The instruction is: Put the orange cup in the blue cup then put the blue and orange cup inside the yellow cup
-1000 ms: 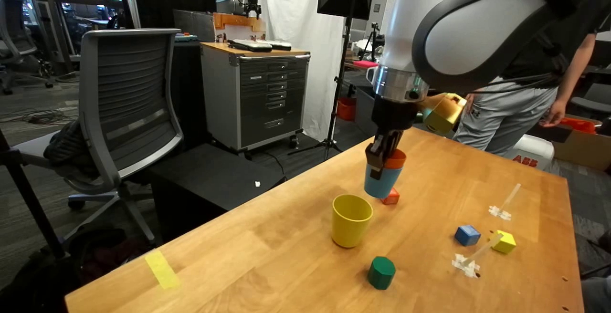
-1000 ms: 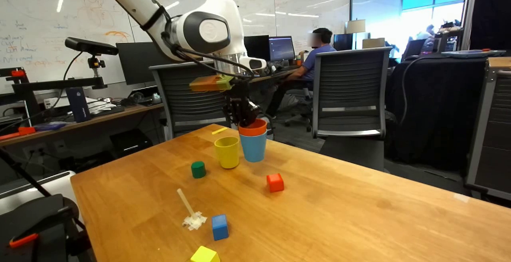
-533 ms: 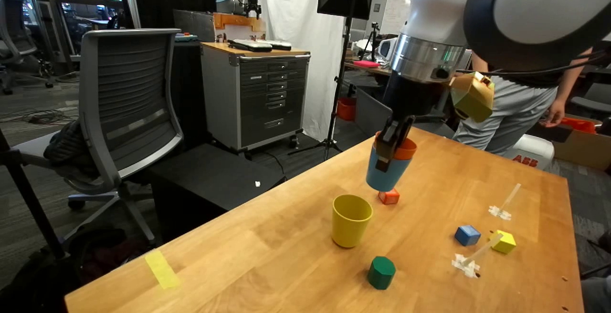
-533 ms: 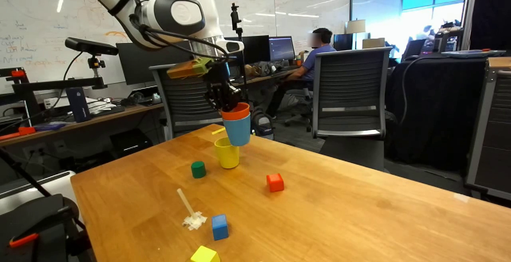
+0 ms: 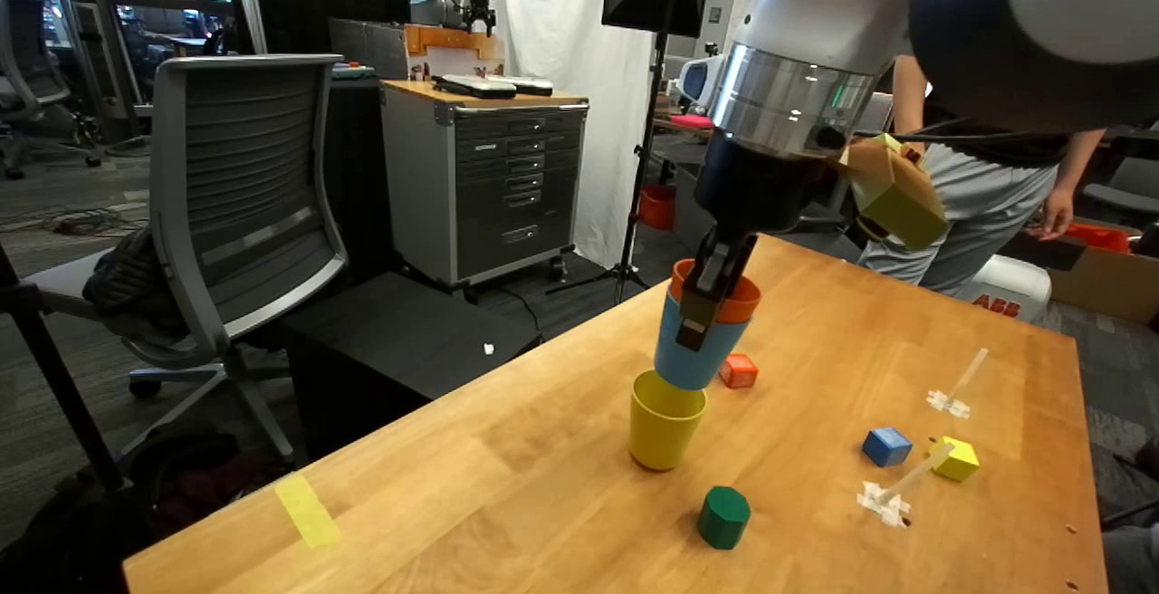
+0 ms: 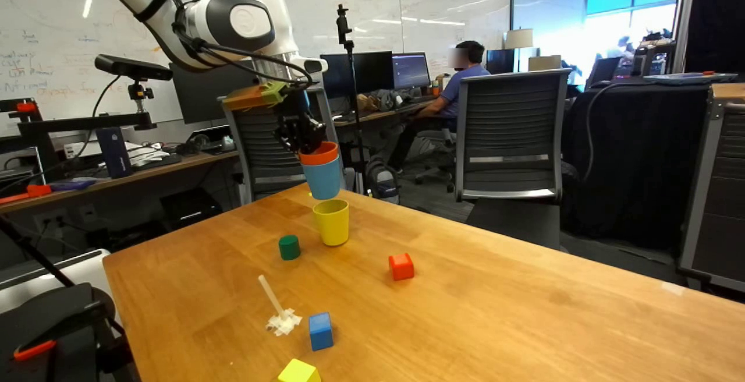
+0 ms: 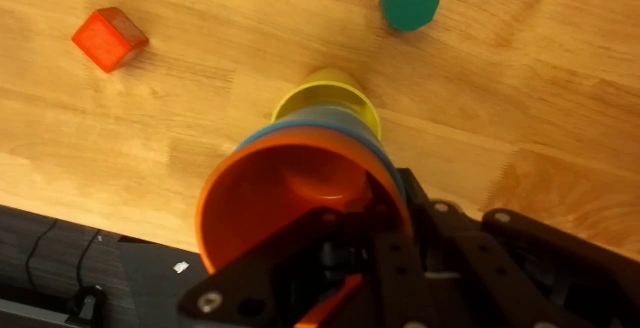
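Note:
The orange cup (image 5: 741, 304) sits nested inside the blue cup (image 5: 690, 363), its rim showing above the blue one. My gripper (image 5: 695, 327) is shut on both cup walls: in the wrist view one finger is inside the orange cup (image 7: 250, 188) and one is outside the blue cup (image 7: 320, 114). The held pair is tilted. The yellow cup (image 5: 661, 431) stands upright on the table. In an exterior view the blue cup's base (image 6: 323, 193) is just above the rim of the yellow cup (image 6: 333, 225), slightly to one side. In the wrist view the blue cup covers part of the yellow opening (image 7: 332, 93).
A red block (image 6: 401, 266) and a green block (image 6: 289, 247) lie near the yellow cup. A blue block (image 5: 886, 446) and a yellow block (image 5: 956, 459) lie farther off beside taped sticks (image 5: 969, 372). The table edge (image 7: 100, 228) runs close to the cups.
My gripper has lifted the nested cups and carried them from beside the yellow cup to over its opening. The yellow cup and blocks have not moved.

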{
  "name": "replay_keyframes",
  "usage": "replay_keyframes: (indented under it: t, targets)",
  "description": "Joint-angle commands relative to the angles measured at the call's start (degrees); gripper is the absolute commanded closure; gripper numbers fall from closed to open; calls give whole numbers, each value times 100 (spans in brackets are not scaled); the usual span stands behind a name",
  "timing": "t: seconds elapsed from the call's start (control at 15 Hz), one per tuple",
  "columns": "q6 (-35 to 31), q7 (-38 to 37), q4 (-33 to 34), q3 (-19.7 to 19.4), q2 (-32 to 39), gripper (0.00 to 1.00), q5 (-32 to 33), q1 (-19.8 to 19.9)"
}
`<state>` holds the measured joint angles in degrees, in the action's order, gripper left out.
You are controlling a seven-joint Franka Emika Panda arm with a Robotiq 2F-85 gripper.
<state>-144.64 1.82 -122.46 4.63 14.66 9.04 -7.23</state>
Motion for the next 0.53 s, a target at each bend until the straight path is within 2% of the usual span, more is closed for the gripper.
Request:
replay_keyframes:
  t: [0.0,0.47]
  targets:
    - [-53,-176,123,65,127,98,134,-187]
    - [122,-426,727,-25,777,98,252,-361]
